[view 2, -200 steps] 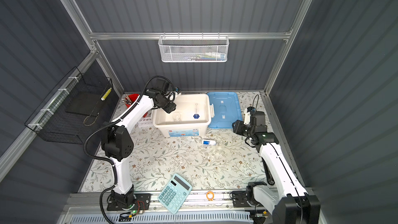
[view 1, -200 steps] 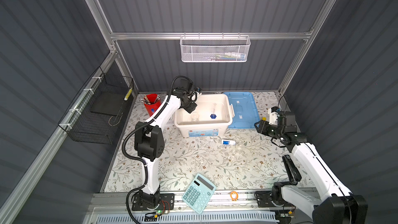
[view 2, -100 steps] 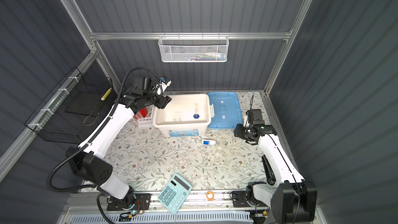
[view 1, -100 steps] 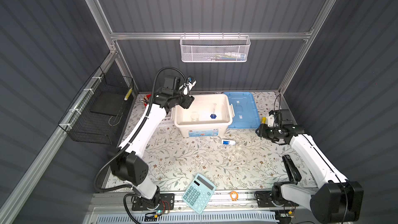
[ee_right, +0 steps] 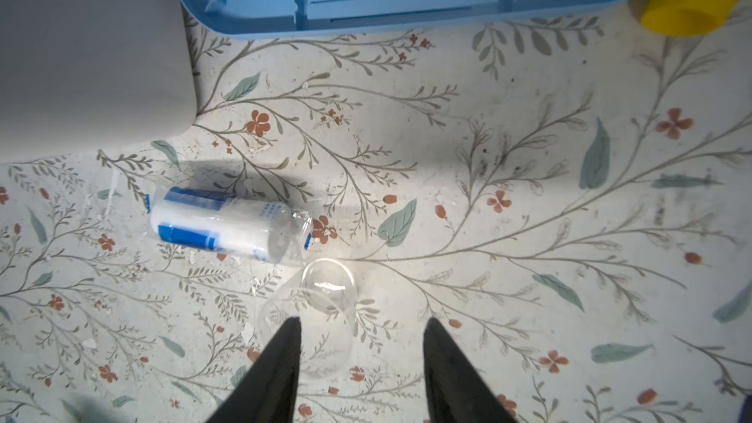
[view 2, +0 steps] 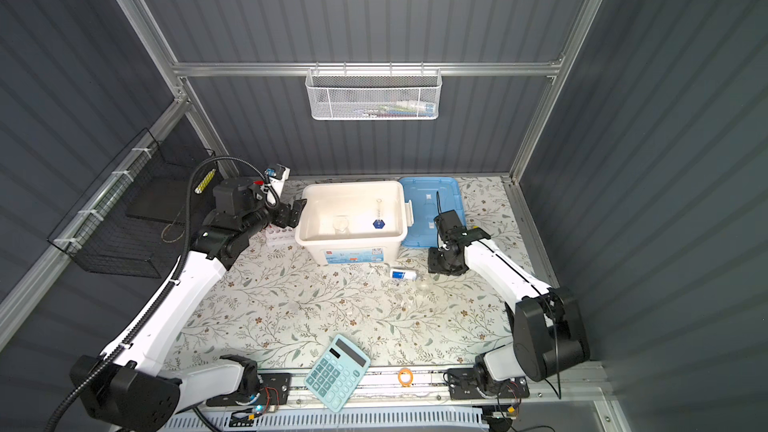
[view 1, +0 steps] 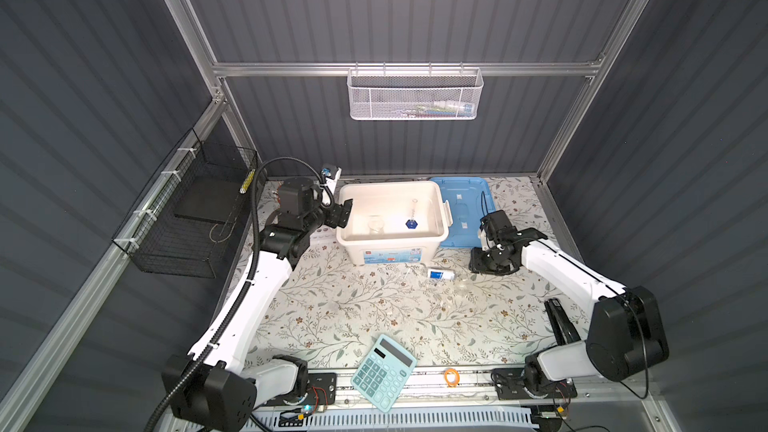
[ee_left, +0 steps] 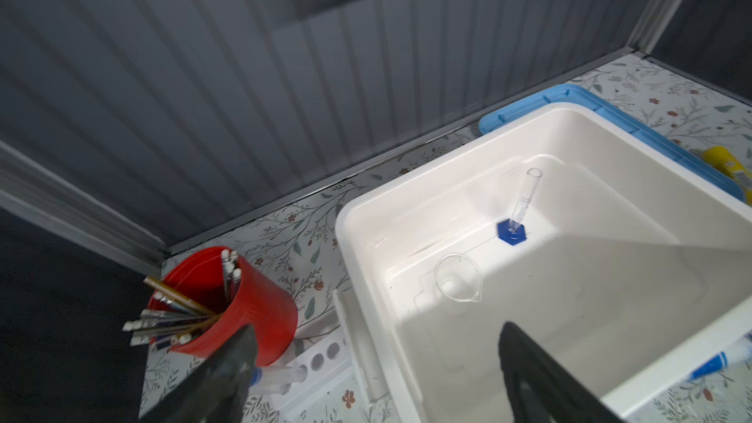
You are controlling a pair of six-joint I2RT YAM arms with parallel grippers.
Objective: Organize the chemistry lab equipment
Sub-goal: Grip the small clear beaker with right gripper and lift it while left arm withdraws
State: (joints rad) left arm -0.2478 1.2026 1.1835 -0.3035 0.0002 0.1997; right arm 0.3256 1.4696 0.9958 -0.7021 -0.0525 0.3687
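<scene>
A white bin (view 1: 432, 238) holds an upright clear beaker (ee_left: 457, 282) and a slim cylinder on a blue hexagonal foot (ee_left: 513, 223). My left gripper (ee_left: 376, 343) hangs open and empty over the bin's left rim (view 1: 341, 214). A white tube rack (ee_left: 321, 360) beside the bin carries a blue-capped test tube (ee_left: 276, 374). On the table by the bin's front right corner lie a blue-white labelled piece (ee_right: 228, 221) and a clear beaker (ee_right: 321, 311) on its side. My right gripper (ee_right: 360, 331) is open just above that beaker, with one finger over it, and holds nothing.
A red cup of pens (ee_left: 240, 303) stands behind the rack. The blue lid (view 1: 465, 209) lies right of the bin, with a yellow object (ee_right: 687, 6) at its far side. A teal calculator (view 1: 384, 371) and an orange ring (view 1: 451, 376) lie at the front edge. A black wire basket (view 1: 195, 218) hangs left.
My left gripper opened and drew back from over the bin to its left rim, and the clear beaker now stands free inside. My right gripper came down toward the pieces on the table.
</scene>
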